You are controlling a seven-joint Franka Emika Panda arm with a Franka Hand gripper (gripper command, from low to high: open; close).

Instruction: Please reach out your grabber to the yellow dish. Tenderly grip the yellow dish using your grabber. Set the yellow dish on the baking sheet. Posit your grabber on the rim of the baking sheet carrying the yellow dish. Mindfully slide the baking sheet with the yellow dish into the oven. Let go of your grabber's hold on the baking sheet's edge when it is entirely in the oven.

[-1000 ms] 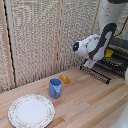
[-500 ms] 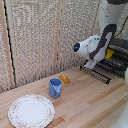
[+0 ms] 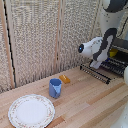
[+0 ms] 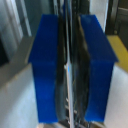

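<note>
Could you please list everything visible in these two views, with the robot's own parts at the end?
Plate: one, white with a patterned rim, on the wooden table at the exterior view's near left.
Cup: one, blue, upright just beyond the plate.
Block: one, orange, behind the cup.
Baking sheet: one, dark wire bars, at the exterior view's right.
Yellow dish: one, partly hidden behind the arm.
Arm: one, white, over the baking sheet.
Grabber: blue-tipped jaws shut on a thin metal edge, wrist view.
</note>
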